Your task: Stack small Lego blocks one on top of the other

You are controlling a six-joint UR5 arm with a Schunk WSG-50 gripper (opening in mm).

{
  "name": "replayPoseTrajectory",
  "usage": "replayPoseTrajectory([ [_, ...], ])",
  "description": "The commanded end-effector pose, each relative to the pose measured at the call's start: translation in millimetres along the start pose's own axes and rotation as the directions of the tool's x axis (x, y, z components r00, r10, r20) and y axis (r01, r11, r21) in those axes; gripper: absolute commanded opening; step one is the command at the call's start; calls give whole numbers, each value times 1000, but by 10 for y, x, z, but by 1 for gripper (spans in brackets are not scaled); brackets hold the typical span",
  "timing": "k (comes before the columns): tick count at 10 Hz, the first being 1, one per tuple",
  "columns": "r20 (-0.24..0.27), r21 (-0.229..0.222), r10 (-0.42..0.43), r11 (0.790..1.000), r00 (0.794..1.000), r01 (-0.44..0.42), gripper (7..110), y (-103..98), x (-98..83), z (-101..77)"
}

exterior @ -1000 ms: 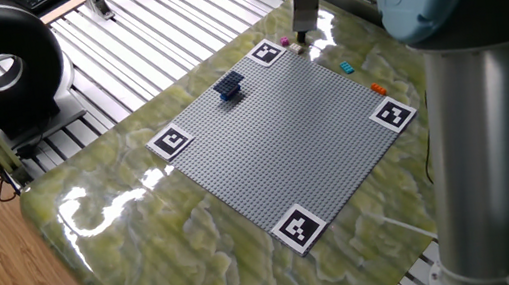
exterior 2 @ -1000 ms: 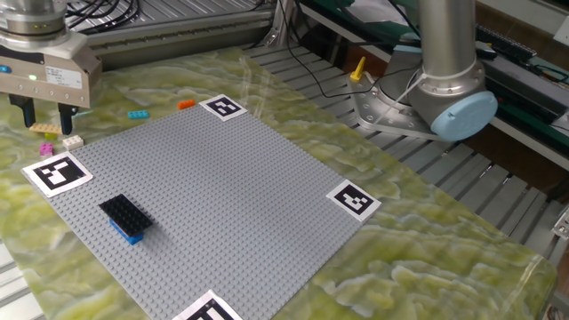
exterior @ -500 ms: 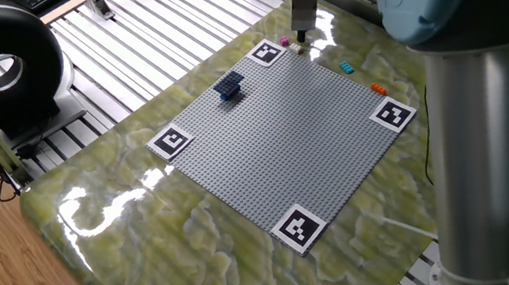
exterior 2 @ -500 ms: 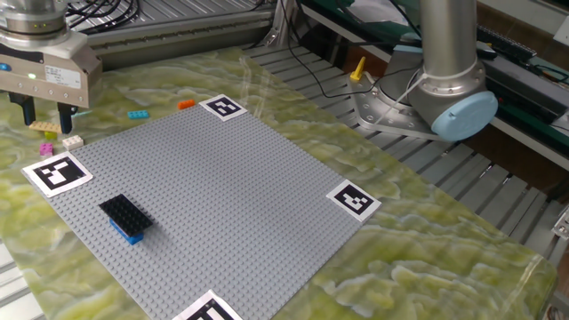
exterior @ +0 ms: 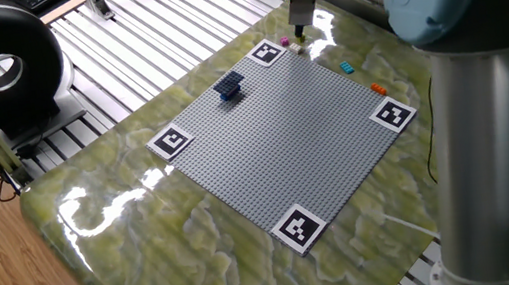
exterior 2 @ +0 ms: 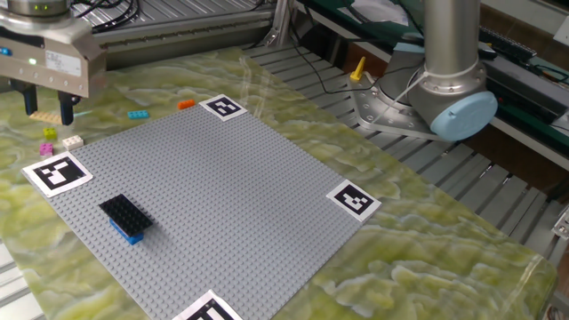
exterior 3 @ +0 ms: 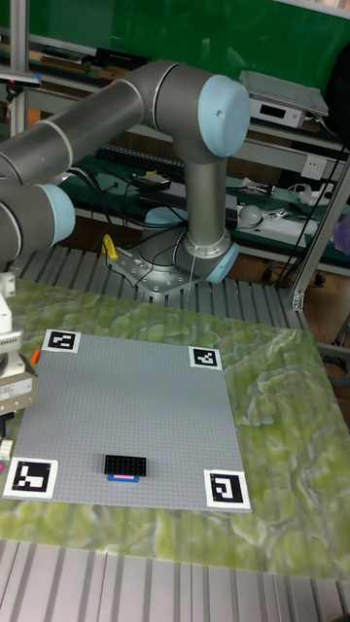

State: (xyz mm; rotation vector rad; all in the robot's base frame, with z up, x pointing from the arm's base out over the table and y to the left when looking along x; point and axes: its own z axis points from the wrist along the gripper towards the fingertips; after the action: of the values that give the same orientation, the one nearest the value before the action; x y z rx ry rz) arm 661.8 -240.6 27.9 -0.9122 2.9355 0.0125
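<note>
My gripper hangs over the far left corner of the table, just off the grey baseplate. It is shut on a small tan Lego block, held a little above the table. A magenta block and a whitish block lie just below it. Further right, a cyan block and an orange block rest on the table. A dark block stacked on a blue one sits on the baseplate. From the other side, the gripper stands past the plate's far corner.
Black-and-white marker squares mark the baseplate's corners. The arm's base stands at the back right, with cables and metal slats behind the table. In the tall view, the gripper body is cut off at the left edge.
The gripper has risen a little, and the tan block has come up off the table with it. Everything else has stayed put.
</note>
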Motion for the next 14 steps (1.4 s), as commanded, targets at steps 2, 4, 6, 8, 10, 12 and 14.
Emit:
replayPoseTrajectory([
  [2, 42, -3, 44, 999, 998, -44, 7, 196, -75, -197],
  [4, 54, -6, 94, 996, 994, -93, 7, 214, -83, -237],
  [6, 69, -22, 247, 969, 966, -246, 7, 263, -119, -244],
  [8, 94, 21, 325, 944, 941, -328, 7, 127, -143, -249],
  [10, 98, 87, 304, 946, 947, -313, 7, -30, -104, -259],
  [12, 61, 121, 285, 949, 957, -290, 7, -80, 4, -261],
  [14, 128, 78, 268, 957, 955, -279, 7, -21, -192, -266],
])
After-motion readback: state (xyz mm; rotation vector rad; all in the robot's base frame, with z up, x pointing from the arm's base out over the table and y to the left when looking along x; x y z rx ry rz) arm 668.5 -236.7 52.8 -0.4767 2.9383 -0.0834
